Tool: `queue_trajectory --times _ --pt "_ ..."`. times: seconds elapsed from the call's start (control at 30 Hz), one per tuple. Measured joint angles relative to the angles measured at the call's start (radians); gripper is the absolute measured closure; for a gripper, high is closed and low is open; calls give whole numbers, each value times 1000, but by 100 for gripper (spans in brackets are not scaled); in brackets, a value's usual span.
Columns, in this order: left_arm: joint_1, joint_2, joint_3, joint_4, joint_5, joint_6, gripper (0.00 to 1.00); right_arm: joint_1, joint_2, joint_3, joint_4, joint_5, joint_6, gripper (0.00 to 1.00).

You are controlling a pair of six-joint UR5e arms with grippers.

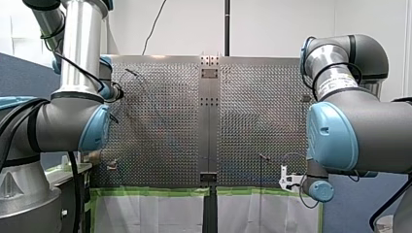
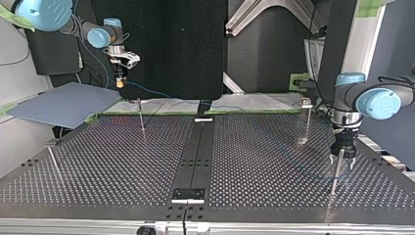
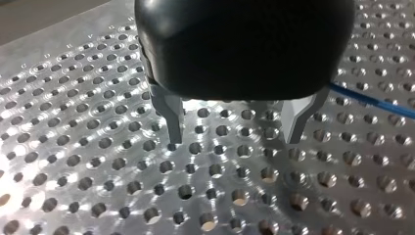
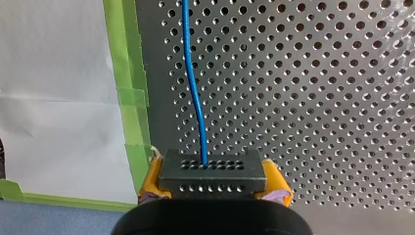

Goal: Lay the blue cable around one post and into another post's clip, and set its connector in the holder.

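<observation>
The blue cable (image 3: pixel 372 99) is partly hidden behind my left gripper (image 3: pixel 234 139).

You have the left gripper (image 3: pixel 234 139) filling the upper middle of the frame. Its black body sits above two metal fingers (image 3: pixel 171 115) that stand well apart, with only bare holes between them. Their tips are close over the perforated table (image 3: pixel 88 166); you cannot tell whether they touch it. At the frame's right, the blue cable (image 3: pixel 377 100) runs from behind the gripper's body to the right edge.
</observation>
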Motion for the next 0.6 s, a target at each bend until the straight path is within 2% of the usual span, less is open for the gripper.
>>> queue_trajectory --times 0.2,0.6 --pt "3 0 0 0 43 -50 0 2 0 0 0 0 0 99" --pt "28 2 -38 6 90 -164 0 4 0 0 1 0 0 99"
